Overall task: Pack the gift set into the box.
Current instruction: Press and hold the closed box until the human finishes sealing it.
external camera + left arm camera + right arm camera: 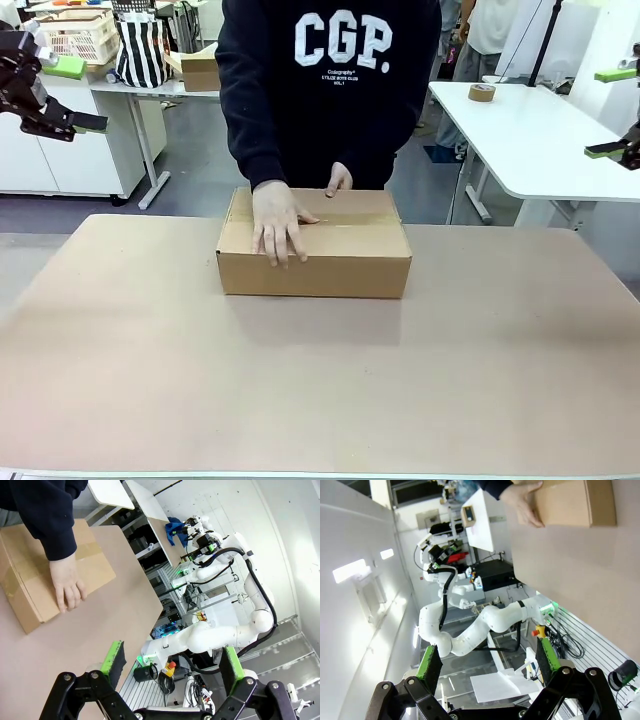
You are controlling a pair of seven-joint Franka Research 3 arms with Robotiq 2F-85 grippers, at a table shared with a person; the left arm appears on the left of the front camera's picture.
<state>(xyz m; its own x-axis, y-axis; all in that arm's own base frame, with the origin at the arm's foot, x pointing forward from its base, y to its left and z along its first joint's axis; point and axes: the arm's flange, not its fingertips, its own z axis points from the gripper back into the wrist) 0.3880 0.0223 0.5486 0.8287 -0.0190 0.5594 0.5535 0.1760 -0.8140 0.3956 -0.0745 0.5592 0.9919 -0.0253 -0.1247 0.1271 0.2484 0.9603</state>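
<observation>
box [315, 258] sits mid-table on the tan tabletop [320, 390], flaps closed, so you can't see inside; person's hand [277, 225] lies flat on its top, the other hand [339, 179] is mostly hidden behind the far edge; left gripper [78, 95] is raised at the frame's left edge, fingers spread wide, holding nothing; right gripper [610, 112] — partly cut off at the right edge — is likewise wide apart and empty; both are well apart from the box.

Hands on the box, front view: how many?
2. One hand lies flat on the box top, left of centre; the other hand rests at its far edge, partly hidden.
</observation>
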